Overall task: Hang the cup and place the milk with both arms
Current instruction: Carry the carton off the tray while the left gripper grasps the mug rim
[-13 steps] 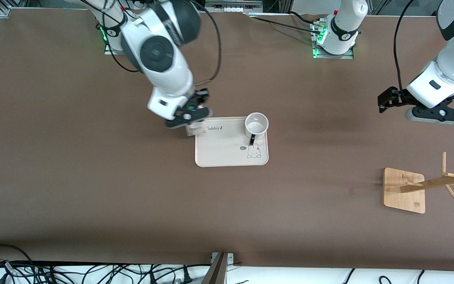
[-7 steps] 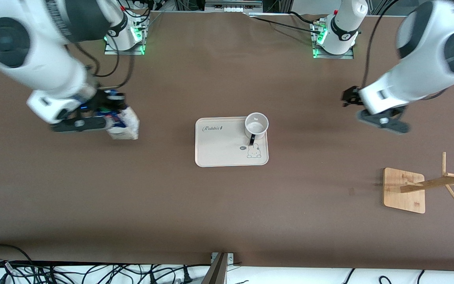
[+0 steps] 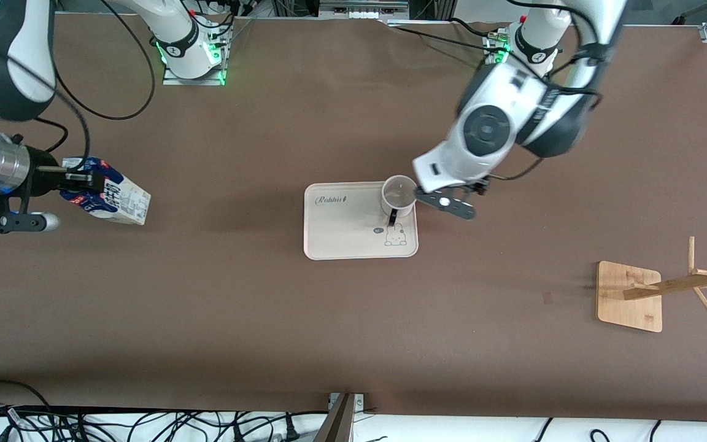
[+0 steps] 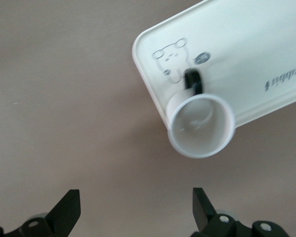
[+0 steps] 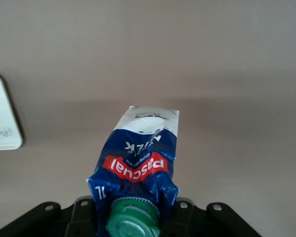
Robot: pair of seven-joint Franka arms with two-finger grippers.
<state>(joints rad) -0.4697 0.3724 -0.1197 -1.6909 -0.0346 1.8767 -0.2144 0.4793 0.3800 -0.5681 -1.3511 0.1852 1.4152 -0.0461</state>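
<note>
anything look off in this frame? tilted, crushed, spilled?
Yes: the milk looks crumpled near its cap where the right claw is shut on it, and it hangs tilted over the table's right-arm end. No spill shows. The cup sits upright on the tray, the open left claw over it.

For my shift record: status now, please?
Right pincer shut on milk carton, airborne. Left pincer open beside white mug on tray. Nothing blocking.
</note>
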